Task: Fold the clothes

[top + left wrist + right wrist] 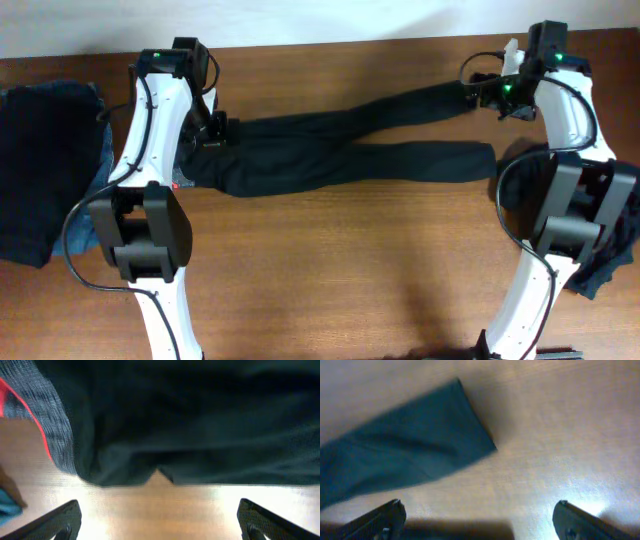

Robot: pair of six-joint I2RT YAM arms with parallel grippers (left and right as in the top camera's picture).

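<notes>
Robot lab: arms, wooden table

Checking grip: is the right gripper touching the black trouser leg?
Apart. The right wrist view shows bare table between the open right gripper and the trouser leg.

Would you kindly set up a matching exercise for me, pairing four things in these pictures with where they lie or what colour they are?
Things:
1. black trousers
2. waistband
3. folded dark pile
4. crumpled garment

Descriptions:
A. at the left edge of the table
B. heathered grey, edged in red
C. at the right edge
D. laid out lengthwise across the middle

Pairs: 1-D; 2-B; 3-A; 4-C
</notes>
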